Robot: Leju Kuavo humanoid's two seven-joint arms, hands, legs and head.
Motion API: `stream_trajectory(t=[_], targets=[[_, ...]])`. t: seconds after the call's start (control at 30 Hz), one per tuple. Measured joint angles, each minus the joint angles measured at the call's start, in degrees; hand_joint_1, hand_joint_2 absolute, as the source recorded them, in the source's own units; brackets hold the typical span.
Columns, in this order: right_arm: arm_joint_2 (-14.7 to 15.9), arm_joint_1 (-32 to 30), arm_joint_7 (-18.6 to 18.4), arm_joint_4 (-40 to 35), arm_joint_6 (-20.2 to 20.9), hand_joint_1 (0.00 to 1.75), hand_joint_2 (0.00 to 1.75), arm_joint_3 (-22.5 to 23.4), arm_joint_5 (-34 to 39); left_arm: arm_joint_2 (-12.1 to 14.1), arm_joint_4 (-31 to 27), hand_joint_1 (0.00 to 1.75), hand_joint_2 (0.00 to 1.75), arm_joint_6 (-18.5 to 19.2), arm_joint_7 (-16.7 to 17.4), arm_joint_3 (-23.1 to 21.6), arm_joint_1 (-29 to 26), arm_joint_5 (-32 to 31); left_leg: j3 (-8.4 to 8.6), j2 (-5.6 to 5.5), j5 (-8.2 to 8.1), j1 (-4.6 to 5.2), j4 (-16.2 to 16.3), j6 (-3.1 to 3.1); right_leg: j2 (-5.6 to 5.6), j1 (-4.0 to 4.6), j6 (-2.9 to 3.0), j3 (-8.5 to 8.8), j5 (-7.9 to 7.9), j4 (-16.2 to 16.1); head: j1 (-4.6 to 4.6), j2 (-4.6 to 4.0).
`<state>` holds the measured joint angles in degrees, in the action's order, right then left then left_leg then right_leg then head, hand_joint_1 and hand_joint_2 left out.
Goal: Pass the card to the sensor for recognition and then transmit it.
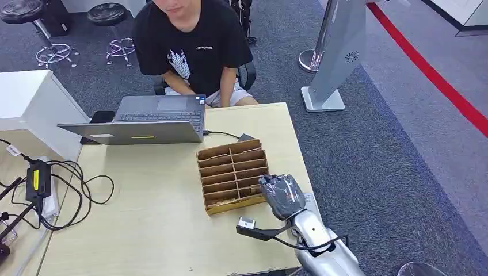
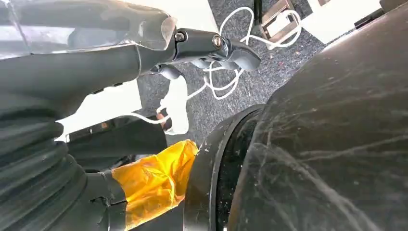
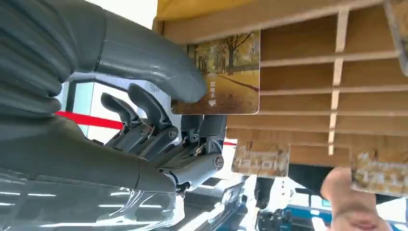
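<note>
The right robot hand (image 1: 282, 195) rests at the near right corner of a wooden card rack (image 1: 233, 175) on a pale wooden surface (image 1: 155, 230). In the right wrist view, this robot hand (image 3: 159, 96) pinches a card (image 3: 226, 77) printed with an autumn tree scene, its thick grey thumb pressed on the card's face and darker fingers behind it. The card sits against the rack's (image 3: 308, 72) slotted dividers, partly in front of one compartment. Two other pale cards (image 3: 262, 159) stand in nearby slots.

In the left wrist view, the left robot hand (image 2: 207, 48) hangs above dark carpet and white cables, its fingers loosely curled and holding nothing.

A small camera with a cable is mounted on a black bracket on the right arm, near the rack's front edge. Behind the rack, an open grey laptop (image 1: 147, 121) faces a seated person in a black T-shirt (image 1: 190, 46). Black cables and a power brick (image 1: 37, 181) lie at the far left.
</note>
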<state>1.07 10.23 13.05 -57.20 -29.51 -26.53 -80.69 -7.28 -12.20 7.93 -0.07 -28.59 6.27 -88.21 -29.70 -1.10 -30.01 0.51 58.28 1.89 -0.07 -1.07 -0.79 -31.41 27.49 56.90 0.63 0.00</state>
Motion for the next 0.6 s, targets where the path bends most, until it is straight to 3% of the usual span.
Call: stream_trajectory(t=[0.17,0.4,0.6], targets=[[0.72,-0.33,1.44,-8.7,-0.46,1.75,1.75,0.98,2.95,0.02,0.0,0.0,1.75,0.04,0.0,0.0,0.0,0.0,-0.06,-0.01,0.0,0.0,0.0,0.0,0.0,0.0,0.0,-0.05,0.0,0.0,0.0,0.0],[1.79,0.17,1.51,-25.01,2.07,1.75,1.75,2.71,4.39,0.02,0.0,0.0,1.75,0.17,-0.09,-0.04,0.0,0.0,-0.1,-0.01,-0.01,0.0,0.0,0.0,-0.01,0.0,0.0,-0.06,0.0,0.0,0.0,0.0],[1.73,9.07,0.79,-30.29,9.69,1.75,1.75,2.97,7.78,0.04,0.0,0.0,1.75,0.59,-1.27,-2.12,0.57,0.0,-0.14,0.03,0.04,0.01,0.0,0.02,0.02,-0.01,-0.04,-0.09,-0.06,0.02,-0.07,0.0]])
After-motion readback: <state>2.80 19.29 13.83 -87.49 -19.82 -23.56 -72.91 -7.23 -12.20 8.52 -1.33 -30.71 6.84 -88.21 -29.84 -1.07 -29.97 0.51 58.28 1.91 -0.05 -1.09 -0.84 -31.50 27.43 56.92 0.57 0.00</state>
